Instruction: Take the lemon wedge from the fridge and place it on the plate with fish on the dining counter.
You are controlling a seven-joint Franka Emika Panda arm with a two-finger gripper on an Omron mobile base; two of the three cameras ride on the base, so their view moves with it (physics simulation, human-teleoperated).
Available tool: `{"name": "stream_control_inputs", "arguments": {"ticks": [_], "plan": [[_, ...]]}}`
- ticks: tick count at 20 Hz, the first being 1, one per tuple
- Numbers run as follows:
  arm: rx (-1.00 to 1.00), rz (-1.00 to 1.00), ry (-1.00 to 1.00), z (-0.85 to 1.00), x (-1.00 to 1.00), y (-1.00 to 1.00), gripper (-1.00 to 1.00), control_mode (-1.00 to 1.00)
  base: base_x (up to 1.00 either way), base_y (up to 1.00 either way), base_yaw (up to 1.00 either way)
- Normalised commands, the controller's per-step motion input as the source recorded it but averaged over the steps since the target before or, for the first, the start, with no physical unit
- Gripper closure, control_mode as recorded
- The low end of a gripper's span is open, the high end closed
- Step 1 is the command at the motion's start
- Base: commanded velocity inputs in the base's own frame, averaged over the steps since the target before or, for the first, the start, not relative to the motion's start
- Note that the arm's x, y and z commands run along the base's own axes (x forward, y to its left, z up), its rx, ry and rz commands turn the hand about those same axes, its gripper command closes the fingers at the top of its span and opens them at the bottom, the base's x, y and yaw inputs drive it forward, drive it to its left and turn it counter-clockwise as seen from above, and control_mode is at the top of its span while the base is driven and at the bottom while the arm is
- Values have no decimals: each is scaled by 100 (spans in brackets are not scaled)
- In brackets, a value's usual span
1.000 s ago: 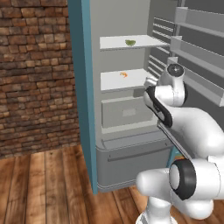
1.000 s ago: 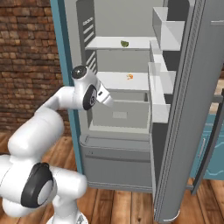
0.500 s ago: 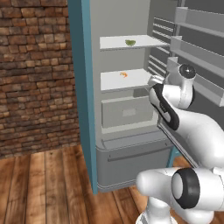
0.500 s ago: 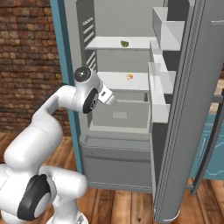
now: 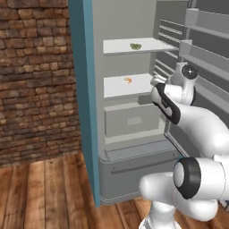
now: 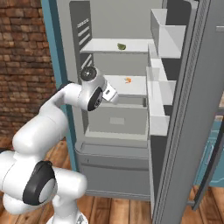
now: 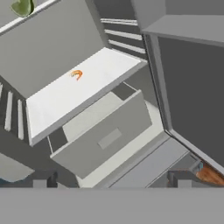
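The robot's two-finger jaws (image 6: 112,94) hang empty in front of the open tall grey metal fridge (image 5: 134,143). In the hand view their two small dark tips stand well apart at the bottom corners, so they are spread wide with nothing between them. Just beyond and slightly above the jaws lies the middle white shelf (image 6: 131,85), carrying a small orange curled item (image 6: 127,80) near its middle. Below and ahead of the jaws sits a pale grey drawer box (image 7: 103,138), and under that the fridge's bottom drawer (image 5: 134,172). Higher up, well above the jaws, is the upper white shelf (image 5: 134,45). On it rests the tiny yellowish-green lemon wedge (image 5: 135,46), apart from the jaws and untouched. To the jaws' right the open grey fridge door (image 6: 183,109) stands with its white door bins (image 6: 168,39). Beside the fridge on the jaws' left rises a red-brown brick wall (image 5: 33,80), above a wooden plank floor (image 5: 44,197).
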Motion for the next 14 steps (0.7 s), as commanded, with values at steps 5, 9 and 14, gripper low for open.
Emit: {"name": "stream_control_inputs", "arguments": {"ticks": [5, 9, 14], "plan": [[0, 0, 0, 0, 0, 0, -100, 100, 45, -28, 2], [0, 0, 0, 0, 0, 0, -100, 100, 35, -6, 1], [0, 0, 0, 0, 0, 0, -100, 100, 87, -2, 0]]}}
